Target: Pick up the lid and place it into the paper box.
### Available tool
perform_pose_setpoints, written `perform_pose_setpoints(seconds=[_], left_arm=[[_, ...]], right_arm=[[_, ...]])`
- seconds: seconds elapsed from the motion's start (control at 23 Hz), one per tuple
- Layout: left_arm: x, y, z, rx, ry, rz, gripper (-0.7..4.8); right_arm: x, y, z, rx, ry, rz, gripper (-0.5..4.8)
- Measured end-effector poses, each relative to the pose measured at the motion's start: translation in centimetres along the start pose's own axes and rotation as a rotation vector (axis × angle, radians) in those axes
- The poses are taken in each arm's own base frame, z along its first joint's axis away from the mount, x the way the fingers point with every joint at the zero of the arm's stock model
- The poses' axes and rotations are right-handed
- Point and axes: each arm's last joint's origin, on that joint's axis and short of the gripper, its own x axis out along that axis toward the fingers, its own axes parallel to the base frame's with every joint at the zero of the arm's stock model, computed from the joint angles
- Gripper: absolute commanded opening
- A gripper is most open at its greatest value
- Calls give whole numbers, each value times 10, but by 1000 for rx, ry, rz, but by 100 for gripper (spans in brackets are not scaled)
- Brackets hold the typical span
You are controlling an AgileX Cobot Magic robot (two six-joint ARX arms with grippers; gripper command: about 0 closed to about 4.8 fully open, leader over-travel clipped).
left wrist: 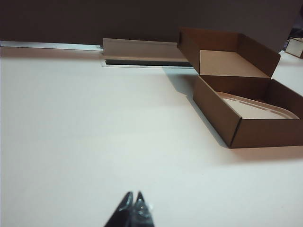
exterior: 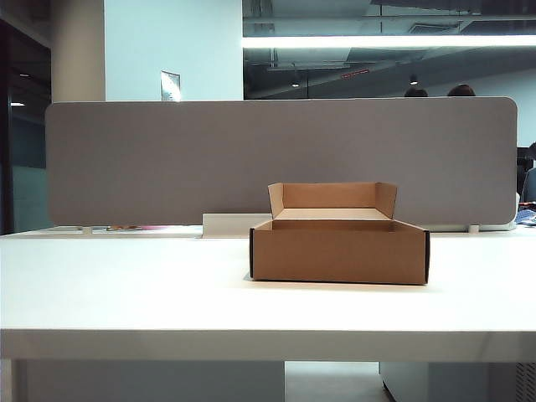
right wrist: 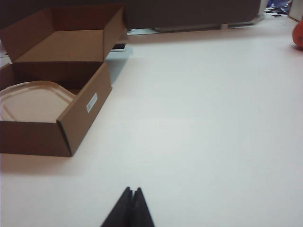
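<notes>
Both grippers, left gripper point(left wrist: 134, 196) and right gripper point(right wrist: 132, 190), are seen with jaws pressed together, empty, well apart from the paper box point(exterior: 339, 251); the lid point(right wrist: 33, 101) is seated inside it, a white block point(left wrist: 142, 49) behind.

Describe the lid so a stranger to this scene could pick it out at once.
On the white table, in front of the grey divider panel, stands the paper box with its flap upright. The lid lies flat inside that box. It is pale beige with rounded corners and a raised, stepped rim, lighter than the brown cardboard walls around it.
</notes>
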Motion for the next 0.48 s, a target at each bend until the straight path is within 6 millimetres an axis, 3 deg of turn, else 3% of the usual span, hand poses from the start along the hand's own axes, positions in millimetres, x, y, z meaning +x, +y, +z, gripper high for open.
perform_pose_setpoints(seconds=[0.48], left_arm=[[0,0,0,0,0,0,-5]], right_arm=[[0,1,0,-8,2,24,-4]])
